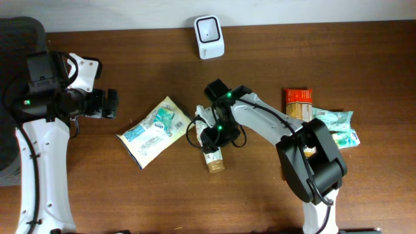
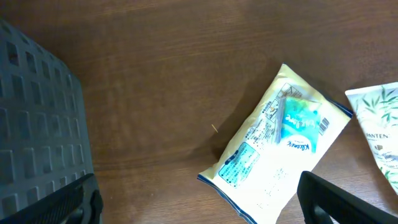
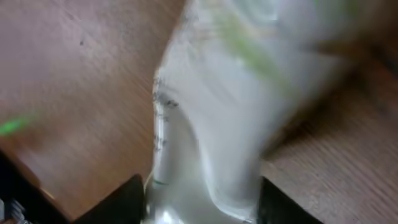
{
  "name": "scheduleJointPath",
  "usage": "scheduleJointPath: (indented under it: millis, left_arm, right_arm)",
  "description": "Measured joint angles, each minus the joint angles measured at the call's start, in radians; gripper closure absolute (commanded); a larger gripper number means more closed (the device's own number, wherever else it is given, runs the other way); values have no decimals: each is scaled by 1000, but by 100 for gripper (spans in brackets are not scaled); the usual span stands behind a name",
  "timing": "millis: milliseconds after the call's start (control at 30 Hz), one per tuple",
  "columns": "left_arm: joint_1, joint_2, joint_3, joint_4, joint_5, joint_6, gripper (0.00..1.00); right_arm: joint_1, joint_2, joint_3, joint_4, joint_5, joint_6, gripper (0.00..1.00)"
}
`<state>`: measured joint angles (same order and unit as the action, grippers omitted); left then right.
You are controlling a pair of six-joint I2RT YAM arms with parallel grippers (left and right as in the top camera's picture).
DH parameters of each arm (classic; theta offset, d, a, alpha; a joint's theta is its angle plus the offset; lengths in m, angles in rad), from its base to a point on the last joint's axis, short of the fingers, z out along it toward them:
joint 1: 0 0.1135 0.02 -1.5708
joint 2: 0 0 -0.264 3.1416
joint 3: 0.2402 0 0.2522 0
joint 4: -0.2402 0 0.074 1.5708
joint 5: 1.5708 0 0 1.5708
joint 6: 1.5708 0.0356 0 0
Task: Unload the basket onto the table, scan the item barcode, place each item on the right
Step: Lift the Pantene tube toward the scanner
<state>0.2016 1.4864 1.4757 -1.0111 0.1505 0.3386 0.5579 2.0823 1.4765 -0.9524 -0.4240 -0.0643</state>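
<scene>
Table [image 1: 130,201] was dark brown woodgrain; pouch [image 1: 155,130] pale yellow, teal label; tube [image 1: 214,159] white, tan cap; scanner [image 1: 209,37] white.

Dark brown wooden table [image 1: 130,58], with a white scanner [image 1: 209,37] at the far edge. Left of centre, a yellow-and-white packet [image 1: 156,130] lying flat; near it, a white tube [image 1: 213,156] with a tan cap. On the right, an orange box [image 1: 298,103] just beside a teal-and-white packet [image 1: 338,127].

The scanner [image 1: 209,37] stood at the far edge of the worktop [image 1: 130,195], near its middle. Nearer, a flat pack [image 1: 156,130] lay left of centre, with the tube [image 1: 214,159] just to its right. Well to the right, a box [image 1: 298,103] lay just beside a second pack [image 1: 339,127], on its left and farther back.
</scene>
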Motion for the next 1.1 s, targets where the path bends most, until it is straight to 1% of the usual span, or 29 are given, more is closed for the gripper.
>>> scheduleJointPath:
  millis: [33,67,100,133,167,200,267,300,367,433,500,533,567,600,633,667,700,733,800,833,867,900,933,1000,1033,1100]
  left_arm:
    - [0,0,0,0,0,0,1]
    - [0,0,0,0,0,0,1]
    - [0,0,0,0,0,0,1]
    - [0,0,0,0,0,0,1]
    - [0,0,0,0,0,0,1]
    - [0,0,0,0,0,0,1]
    - [0,0,0,0,0,0,1]
    - [0,0,0,0,0,0,1]
    - [0,0,0,0,0,0,1]
    - [0,0,0,0,0,0,1]
    - [0,0,0,0,0,0,1]
    - [0,0,0,0,0,0,1]
    - [0,0,0,0,0,0,1]
    - [0,0,0,0,0,0,1]
    - [0,0,0,0,0,0,1]
    - [0,0,0,0,0,0,1]
    - [0,0,0,0,0,0,1]
    - [0,0,0,0,0,0,1]
    - [0,0,0,0,0,0,1]
    - [0,0,0,0,0,0,1]
    - [0,0,0,0,0,0,1]
    - [0,0,0,0,0,0,1]
    - [0,0,0,0,0,0,1]
    - [0,0,0,-1,0,0,1]
    - [0,0,0,-1,0,0,1]
    - [0,0,0,0,0,0,1]
  right_arm:
    - [0,0,-1,13,-1,0,74]
    - [-1,0,-1,20,-1,2,78]
    - [-1,0,-2,23,-5,2,87]
    - [-1,0,-2,23,-9,2,91]
    - [-1,0,-1,26,-14,3,94]
    - [-2,0,-1,27,-20,8,79]
    - [-3,0,4,21,-19,11,31]
    - [-3,0,10,22,-10,3,25]
    - [-3,4,87,22,8,4,19]
    - [-2,4,129,89,19,1,17]
    - [5,6,129,115,58,8,17]
    - [8,21,129,136,83,13,21]
    - [8,35,129,140,93,14,31]
    - [6,72,130,145,110,18,46]
    - [4,93,130,145,114,23,65]
    - [4,105,130,145,114,27,76]
    - [2,105,133,146,108,32,83]
    - [-1,105,143,146,92,36,87]
    - [-11,105,147,144,64,39,80]
    - [-18,104,148,141,58,37,80]
    - [-34,104,150,123,57,35,85]
    - [-59,104,165,72,60,32,96]
    - [-92,103,209,-13,66,21,96]
    - [-127,103,320,-110,90,4,96]
    - [-140,101,370,-133,100,0,95]
    - [-139,101,389,-144,106,-3,96]
